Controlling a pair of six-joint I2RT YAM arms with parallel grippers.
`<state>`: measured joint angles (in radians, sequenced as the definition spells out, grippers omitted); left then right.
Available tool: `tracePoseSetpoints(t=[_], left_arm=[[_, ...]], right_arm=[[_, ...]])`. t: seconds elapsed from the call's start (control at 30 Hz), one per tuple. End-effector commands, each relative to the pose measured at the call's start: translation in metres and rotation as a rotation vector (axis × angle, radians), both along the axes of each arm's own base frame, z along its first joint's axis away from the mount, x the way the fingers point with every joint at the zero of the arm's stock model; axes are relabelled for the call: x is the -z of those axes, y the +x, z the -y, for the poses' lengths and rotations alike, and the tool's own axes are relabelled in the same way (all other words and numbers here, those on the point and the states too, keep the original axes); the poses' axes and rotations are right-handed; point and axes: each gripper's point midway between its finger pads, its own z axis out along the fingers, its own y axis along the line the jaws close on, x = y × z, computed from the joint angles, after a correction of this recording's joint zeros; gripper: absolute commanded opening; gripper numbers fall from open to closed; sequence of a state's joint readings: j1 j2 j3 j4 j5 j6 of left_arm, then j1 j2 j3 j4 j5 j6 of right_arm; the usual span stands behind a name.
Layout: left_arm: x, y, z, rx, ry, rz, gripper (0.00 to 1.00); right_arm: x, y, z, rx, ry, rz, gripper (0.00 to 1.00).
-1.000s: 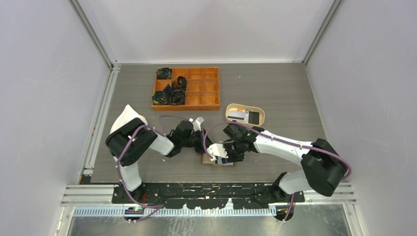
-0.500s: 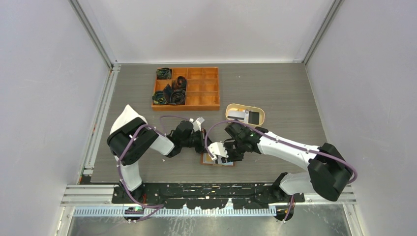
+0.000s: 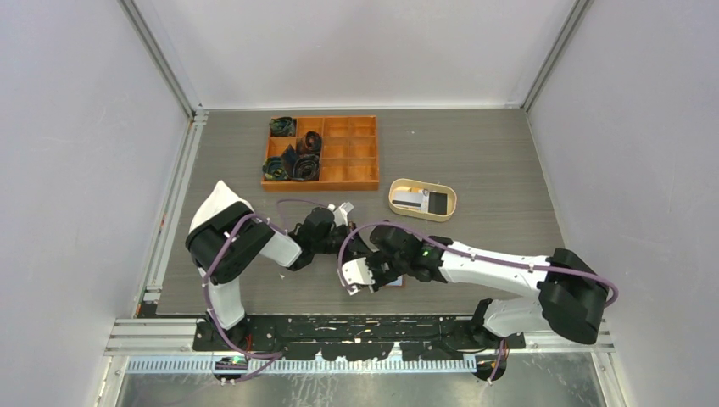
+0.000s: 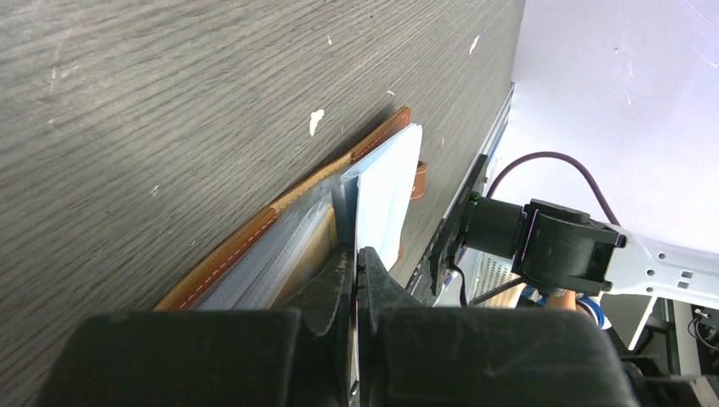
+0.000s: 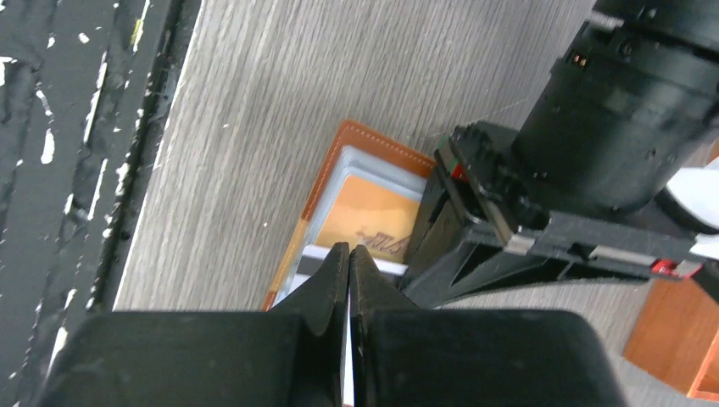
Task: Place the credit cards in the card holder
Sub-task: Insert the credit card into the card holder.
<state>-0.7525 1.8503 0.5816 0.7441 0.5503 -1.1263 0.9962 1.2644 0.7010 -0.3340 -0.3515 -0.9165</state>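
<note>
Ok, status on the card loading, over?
Left gripper shut on clear sleeve of card holder; right gripper shut and empty above white card. Card holder open on table, under both. Only the arms themselves crowd it.

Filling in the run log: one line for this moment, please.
left gripper: shut on clear sleeve of open wallet | right gripper: shut and empty above wallet | status: white card not fully in

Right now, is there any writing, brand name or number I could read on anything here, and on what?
Nothing here can be read.
Card holder: dark print on the orange panel inside, too blurred to read.
Credit cards in the oval tray: too small to tell whether they carry any print.
</note>
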Motion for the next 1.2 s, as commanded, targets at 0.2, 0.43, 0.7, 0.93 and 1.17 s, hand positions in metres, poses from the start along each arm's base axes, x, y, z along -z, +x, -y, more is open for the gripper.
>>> tracePoseSetpoints(t=[0.2,0.43,0.7,0.93,1.17], left_arm=[[0.013,-0.006,-0.002,0.023,0.039,-0.037,0.03],[0.013,-0.007,-0.002,0.024,0.038,-0.039,0.06],[0.013,-0.007,-0.001,0.029,0.037,-0.043,0.13],[0.012,-0.007,0.000,0.030,0.035,-0.042,0.22],[0.010,-0.007,-0.002,0.021,0.040,-0.040,0.29]], right_arm=[[0.006,0.021,-0.031,0.024,0.014,0.173,0.05],[0.017,0.029,-0.028,0.051,-0.034,0.215,0.05],[0.026,0.035,-0.020,0.066,-0.085,0.217,0.04],[0.024,0.040,-0.011,0.088,-0.087,0.199,0.04],[0.025,0.039,-0.009,0.086,-0.092,0.187,0.03]])
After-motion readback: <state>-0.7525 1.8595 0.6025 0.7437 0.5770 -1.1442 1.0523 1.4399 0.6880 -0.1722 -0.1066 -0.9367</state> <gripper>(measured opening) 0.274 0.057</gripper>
